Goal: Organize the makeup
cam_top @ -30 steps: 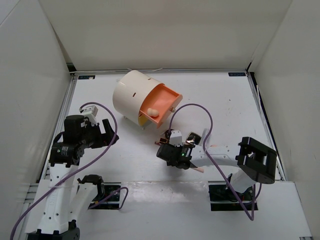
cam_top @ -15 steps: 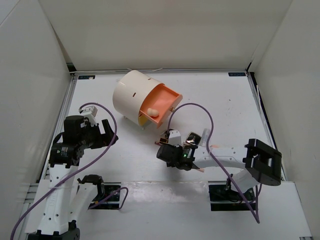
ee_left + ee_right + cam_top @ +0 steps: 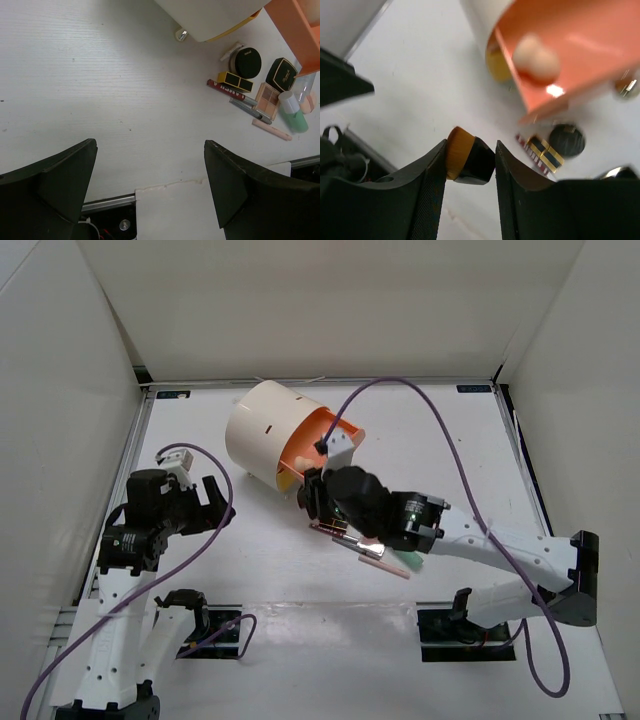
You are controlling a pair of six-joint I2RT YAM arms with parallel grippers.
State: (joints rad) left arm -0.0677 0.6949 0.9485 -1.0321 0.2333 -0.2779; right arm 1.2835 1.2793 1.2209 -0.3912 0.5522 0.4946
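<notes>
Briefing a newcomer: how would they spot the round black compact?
Start at the big cream cylinder with the orange drawer. Among the cosmetics on the table beside it, the round black compact lies near the cylinder: the only circular lid among square cases and thin pencils.

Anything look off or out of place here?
Nothing spilled or broken. The orange drawer stands open with one peach sponge inside; the other makeup lies in a loose jumble on the table beside the organizer. The right gripper holds a stubby brush.

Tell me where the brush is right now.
Right wrist view: the brush is gripped between the right gripper's fingers, near the open orange drawer that holds a peach sponge.
</notes>
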